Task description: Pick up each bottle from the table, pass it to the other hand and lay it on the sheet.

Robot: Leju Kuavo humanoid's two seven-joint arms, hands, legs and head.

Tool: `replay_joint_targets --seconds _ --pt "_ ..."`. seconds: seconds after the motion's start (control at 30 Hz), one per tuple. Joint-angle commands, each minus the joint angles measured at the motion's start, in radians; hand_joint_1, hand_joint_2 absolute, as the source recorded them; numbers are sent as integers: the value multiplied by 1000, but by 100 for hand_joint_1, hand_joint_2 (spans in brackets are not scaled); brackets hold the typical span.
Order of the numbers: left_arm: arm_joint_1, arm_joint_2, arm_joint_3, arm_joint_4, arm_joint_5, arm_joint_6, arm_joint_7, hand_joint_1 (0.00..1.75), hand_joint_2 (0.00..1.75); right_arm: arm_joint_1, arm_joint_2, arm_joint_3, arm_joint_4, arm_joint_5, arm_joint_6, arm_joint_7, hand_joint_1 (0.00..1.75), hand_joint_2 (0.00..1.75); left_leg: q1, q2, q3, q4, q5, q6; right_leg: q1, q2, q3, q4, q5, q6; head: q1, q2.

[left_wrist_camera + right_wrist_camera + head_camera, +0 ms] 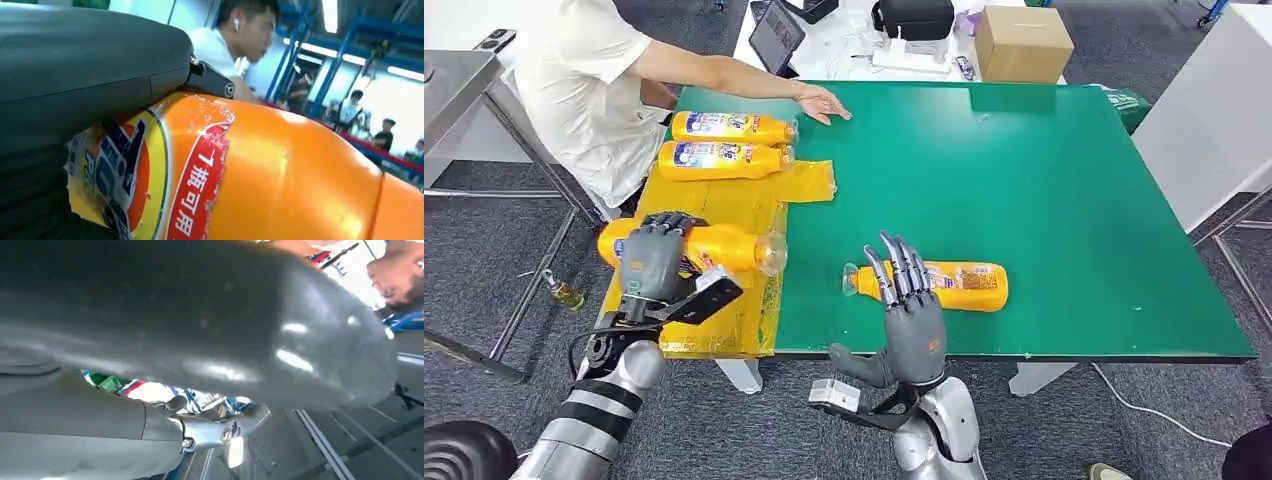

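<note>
Label reading "1瓶可用" in white on red — the left robot hand (652,258) is gripping this orange bottle (724,247) over the yellow sheet (724,215). Right robot hand (911,310) is hovering open, fingers beside another bottle (959,286) lying on the green worktop (1024,180).

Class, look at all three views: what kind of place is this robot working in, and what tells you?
Probably an industrial workshop or robot test hall: blue steel racking and strip lights overhead, grey floor, people standing about, and a tablet among gear behind the green table.
</note>
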State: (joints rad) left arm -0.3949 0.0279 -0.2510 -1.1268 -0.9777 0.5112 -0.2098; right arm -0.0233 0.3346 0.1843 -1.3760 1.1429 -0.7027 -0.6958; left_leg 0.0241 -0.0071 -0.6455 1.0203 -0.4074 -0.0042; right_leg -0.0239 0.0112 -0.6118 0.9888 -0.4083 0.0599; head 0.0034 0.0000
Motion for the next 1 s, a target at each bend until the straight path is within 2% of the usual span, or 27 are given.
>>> replay_joint_targets --seconds 0.03,0.07,0.1,0.3,0.33,0.37,0.4,0.43,0.47,0.5,0.53,0.8,0.9,0.93,0.97,1.0 --pt "-299 -13 -165 404 -40 -294 51 175 175 -51 -24 60 117 -47 5 -2 0 0 1 -5 2 0 0 1 2 -7 4 -1 -2 -2 0 0" --pt "-352 -21 -184 457 -20 -387 41 175 175 -49 -22 70 123 -58 5 -2 0 0 1 -8 4 0 0 2 2 -10 7 -1 -3 -4 0 0" --pt "-385 -28 -188 487 2 -454 23 175 175 -52 -26 84 131 -69 5 -2 0 0 1 -7 2 0 1 1 2 -8 4 0 -2 -3 0 0" --pt "-450 -25 -235 544 70 -560 -17 171 175 -51 -31 134 178 -122 5 -2 0 0 1 -3 4 0 -1 1 2 -3 6 -1 -2 -3 1 0" --pt "-458 -27 -242 554 79 -569 -12 162 175 -51 -30 139 187 -134 5 -2 0 0 1 -2 7 0 -2 1 2 -3 9 -1 -2 -4 0 0" --pt "-472 -31 -241 577 106 -614 -9 136 175 -56 -32 149 201 -149 5 -2 0 0 1 -2 6 0 -1 1 2 -4 7 -1 -2 -4 0 0" --pt "-496 -29 -256 610 144 -649 1 105 175 -62 -38 168 221 -189 5 -2 0 0 1 -2 12 -1 -3 2 3 -4 13 -2 -4 -6 0 0" --pt "-506 -27 -265 623 143 -647 2 113 175 -65 -37 163 225 -179 5 -2 0 0 2 -3 10 0 -3 2 4 -5 12 -1 -4 -6 0 0" --pt "-522 -27 -285 646 136 -644 13 101 175 -67 -35 165 236 -201 5 -2 0 0 2 -5 8 0 -2 1 3 -7 10 -1 -3 -5 0 0" --pt "-522 -27 -285 646 136 -644 13 73 175 -67 -35 165 236 -201 5 -2 0 0 1 -2 1 0 1 0 1 -2 3 -1 0 -2 0 0" --pt "-532 -28 -286 659 137 -648 26 58 175 -69 -35 162 238 -196 5 -2 0 0 1 -1 5 0 -1 1 2 -2 6 -1 -1 -3 0 0" --pt "-532 -28 -286 659 137 -648 26 59 175 -69 -35 162 238 -196 5 -2 0 0 1 -1 2 0 0 0 1 -2 3 -1 -1 -3 0 0" --pt "-547 -26 -299 684 137 -640 67 94 175 -70 -33 154 258 -214 5 -2 0 0 1 -1 3 0 -1 0 2 -1 5 -1 -1 -3 0 0" --pt "-549 -25 -298 690 141 -639 78 98 175 -70 -34 154 266 -223 5 -2 0 0 1 -1 6 0 -2 1 2 -2 7 -1 -2 -4 0 0" --pt "-549 -24 -301 693 140 -638 81 143 175 -71 -33 151 270 -227 5 -2 0 0 1 -1 4 0 -1 1 2 -2 5 0 -2 -3 0 0" --pt "-548 -22 -310 700 138 -635 89 136 175 -72 -34 152 283 -244 5 -2 0 0 1 -2 1 0 1 0 1 -2 2 0 0 -2 0 0"
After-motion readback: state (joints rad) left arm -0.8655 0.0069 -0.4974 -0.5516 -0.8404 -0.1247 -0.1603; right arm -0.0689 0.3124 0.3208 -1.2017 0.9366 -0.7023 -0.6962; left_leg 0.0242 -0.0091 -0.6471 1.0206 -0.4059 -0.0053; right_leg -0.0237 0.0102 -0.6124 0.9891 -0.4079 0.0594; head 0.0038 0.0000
